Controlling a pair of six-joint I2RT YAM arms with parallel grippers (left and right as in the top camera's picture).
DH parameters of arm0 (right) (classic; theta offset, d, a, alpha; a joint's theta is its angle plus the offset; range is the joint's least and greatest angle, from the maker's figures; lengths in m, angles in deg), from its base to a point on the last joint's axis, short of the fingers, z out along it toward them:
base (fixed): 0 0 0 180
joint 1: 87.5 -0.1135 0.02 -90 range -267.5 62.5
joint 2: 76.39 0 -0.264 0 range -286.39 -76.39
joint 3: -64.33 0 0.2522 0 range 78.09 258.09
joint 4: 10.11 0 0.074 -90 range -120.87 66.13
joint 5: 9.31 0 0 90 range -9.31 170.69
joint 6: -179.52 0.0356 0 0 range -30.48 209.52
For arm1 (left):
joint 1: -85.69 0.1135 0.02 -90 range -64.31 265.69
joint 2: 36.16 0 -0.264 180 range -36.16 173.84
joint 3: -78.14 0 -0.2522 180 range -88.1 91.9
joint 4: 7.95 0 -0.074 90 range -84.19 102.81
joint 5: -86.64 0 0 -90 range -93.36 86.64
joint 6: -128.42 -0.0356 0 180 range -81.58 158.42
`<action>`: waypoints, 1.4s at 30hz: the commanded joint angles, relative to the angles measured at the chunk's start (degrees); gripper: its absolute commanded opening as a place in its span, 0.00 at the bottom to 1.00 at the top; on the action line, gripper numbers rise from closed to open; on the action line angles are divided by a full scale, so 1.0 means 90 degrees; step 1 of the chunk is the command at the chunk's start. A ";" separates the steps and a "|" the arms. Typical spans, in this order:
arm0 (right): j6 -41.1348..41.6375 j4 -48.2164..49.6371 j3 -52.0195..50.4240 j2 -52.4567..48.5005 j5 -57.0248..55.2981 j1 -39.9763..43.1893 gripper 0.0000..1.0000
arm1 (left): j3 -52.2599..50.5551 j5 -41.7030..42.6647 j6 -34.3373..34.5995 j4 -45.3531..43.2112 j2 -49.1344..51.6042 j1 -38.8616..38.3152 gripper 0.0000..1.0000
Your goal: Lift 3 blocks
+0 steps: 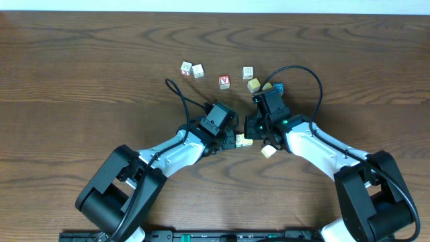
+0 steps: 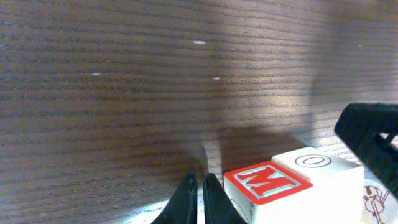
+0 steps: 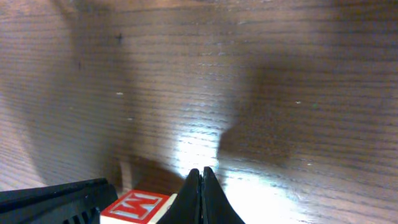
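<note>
A white block with a green mark [image 1: 248,72] and a yellow block [image 1: 254,85] sit at the far middle of the table. Tilted beside my right forearm lies a cream block [image 1: 269,151]. My left gripper [image 1: 233,140] [image 2: 199,198] is shut on nothing, its tips on the wood just left of a red-faced M cube [image 2: 267,182]. A white O cube [image 2: 318,163] touches that cube. My right gripper [image 1: 258,136] [image 3: 202,186] is also shut and empty, just right of the same M cube [image 3: 138,206]. This cube pair [image 1: 242,140] stands between the two grippers.
A blue-faced cube [image 1: 277,87] lies next to the yellow block, behind my right wrist. A red-marked cube [image 1: 224,82] and two pale cubes [image 1: 191,68] sit further left at the back. Black cables [image 1: 176,91] loop over the wood behind both wrists.
</note>
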 commanded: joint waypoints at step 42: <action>-0.0119 -0.0046 0.0107 0.0039 -0.0012 -0.0197 0.01 | 0.0044 0.0119 -0.0053 -0.0073 0.0051 -0.0015 0.07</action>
